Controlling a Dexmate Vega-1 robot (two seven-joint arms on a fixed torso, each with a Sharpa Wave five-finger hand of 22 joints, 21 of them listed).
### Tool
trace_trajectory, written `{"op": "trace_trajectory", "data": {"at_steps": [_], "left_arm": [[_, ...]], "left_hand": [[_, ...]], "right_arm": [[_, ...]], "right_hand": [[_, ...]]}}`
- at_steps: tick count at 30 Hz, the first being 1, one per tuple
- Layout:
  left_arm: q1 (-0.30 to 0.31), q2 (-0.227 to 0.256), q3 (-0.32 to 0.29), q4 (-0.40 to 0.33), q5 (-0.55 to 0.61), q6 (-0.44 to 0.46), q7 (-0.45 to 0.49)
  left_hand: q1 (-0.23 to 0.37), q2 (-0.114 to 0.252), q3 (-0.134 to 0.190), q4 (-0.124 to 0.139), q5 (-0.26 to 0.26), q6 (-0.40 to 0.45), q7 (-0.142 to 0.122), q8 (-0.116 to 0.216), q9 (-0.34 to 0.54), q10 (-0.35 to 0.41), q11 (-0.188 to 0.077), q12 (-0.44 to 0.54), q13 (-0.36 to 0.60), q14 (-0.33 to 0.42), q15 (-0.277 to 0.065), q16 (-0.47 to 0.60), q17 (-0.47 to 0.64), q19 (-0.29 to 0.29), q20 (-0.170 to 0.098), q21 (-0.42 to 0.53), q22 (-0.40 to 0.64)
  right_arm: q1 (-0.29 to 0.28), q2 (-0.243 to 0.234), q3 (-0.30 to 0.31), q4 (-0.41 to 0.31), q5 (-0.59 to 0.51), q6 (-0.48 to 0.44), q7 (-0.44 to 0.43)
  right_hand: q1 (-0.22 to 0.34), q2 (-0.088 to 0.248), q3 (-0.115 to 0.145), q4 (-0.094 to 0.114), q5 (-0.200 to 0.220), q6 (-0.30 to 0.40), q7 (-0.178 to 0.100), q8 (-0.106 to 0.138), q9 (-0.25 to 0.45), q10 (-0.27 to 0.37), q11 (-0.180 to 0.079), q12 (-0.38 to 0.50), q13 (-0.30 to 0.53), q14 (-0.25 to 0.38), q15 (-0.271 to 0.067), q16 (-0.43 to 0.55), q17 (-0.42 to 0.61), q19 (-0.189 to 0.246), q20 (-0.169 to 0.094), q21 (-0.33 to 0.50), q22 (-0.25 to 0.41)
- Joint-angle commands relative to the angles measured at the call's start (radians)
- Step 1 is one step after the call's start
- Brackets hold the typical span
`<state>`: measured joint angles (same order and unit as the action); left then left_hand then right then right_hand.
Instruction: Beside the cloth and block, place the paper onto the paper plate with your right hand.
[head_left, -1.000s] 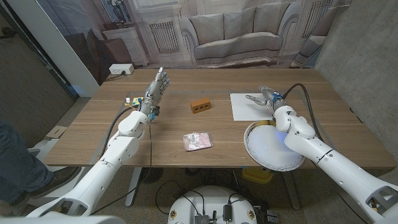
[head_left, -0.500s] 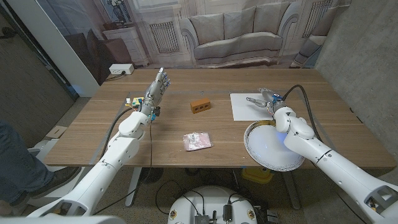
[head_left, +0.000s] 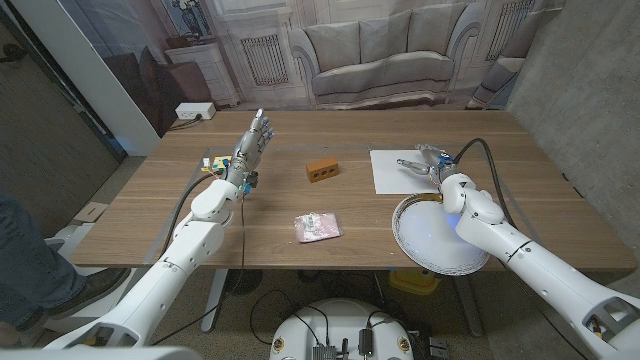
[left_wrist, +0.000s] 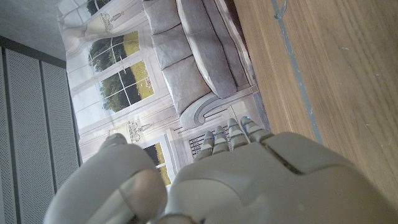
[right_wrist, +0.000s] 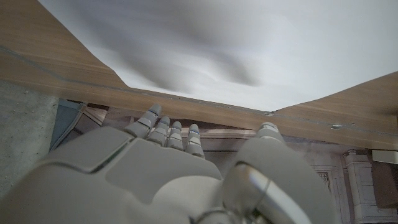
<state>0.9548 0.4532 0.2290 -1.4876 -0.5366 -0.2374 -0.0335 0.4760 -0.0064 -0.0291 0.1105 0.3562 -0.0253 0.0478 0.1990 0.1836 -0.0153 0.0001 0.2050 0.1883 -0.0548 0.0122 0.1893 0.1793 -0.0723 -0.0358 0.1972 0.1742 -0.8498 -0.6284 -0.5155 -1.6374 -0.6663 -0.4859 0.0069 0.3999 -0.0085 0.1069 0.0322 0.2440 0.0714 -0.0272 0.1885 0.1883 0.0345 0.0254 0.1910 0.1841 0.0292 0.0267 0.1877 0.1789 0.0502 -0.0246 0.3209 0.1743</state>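
Right hand (head_left: 428, 160) over unmarked paper (head_left: 400, 172)

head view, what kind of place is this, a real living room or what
Probably a lab or test room, not a real living room: the sofa and windows look printed on a backdrop hung behind the wooden table, a bare concrete wall stands to the right, and cables run under the table.

We see a table (head_left: 200, 215) of brown wood with a matt, fine-grained top. On its right side the paper (head_left: 400, 172) is a smooth, matt white sheet, and nearer lies a white paper plate (head_left: 420, 245) with a ribbed rim. The block (head_left: 321, 169) looks orange-brown and rough. The cloth (head_left: 317, 227) is soft, pinkish and crumpled. Both the left hand (head_left: 252, 140) and right hand (head_left: 428, 160) have smooth grey plastic shells with a faint sheen.
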Motion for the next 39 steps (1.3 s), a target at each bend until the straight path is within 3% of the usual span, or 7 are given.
{"op": "trace_trajectory", "data": {"at_steps": [1,39], "left_arm": [[-0.001,0.001,0.005,-0.002,0.0,0.003,0.008],[-0.02,-0.009,0.012,0.023,0.003,0.001,-0.003]], "left_hand": [[-0.002,0.006,-0.008,0.002,0.006,0.005,0.001,0.0,0.005,-0.002,-0.006,0.0,0.002,-0.005,-0.005,-0.001,0.005,-0.008,-0.008,-0.001,0.004],[0.001,0.01,-0.019,0.002,0.006,0.004,0.001,-0.001,0.005,-0.003,-0.005,-0.001,0.002,-0.005,-0.006,-0.001,0.005,-0.013,-0.004,-0.001,0.005]], "right_arm": [[0.007,0.009,-0.008,0.025,0.004,-0.003,-0.002],[0.024,0.032,-0.035,0.064,-0.047,-0.032,-0.009]], "right_hand": [[0.009,-0.001,-0.002,-0.007,0.006,-0.001,-0.001,0.0,0.003,-0.012,0.006,-0.003,0.001,-0.007,0.004,-0.005,0.004,0.006,0.009,-0.004,0.003],[0.021,-0.027,-0.021,-0.023,0.011,-0.033,-0.012,-0.002,0.004,-0.06,0.019,-0.002,0.002,-0.065,0.026,-0.011,0.005,-0.001,0.047,-0.034,0.004]]}}
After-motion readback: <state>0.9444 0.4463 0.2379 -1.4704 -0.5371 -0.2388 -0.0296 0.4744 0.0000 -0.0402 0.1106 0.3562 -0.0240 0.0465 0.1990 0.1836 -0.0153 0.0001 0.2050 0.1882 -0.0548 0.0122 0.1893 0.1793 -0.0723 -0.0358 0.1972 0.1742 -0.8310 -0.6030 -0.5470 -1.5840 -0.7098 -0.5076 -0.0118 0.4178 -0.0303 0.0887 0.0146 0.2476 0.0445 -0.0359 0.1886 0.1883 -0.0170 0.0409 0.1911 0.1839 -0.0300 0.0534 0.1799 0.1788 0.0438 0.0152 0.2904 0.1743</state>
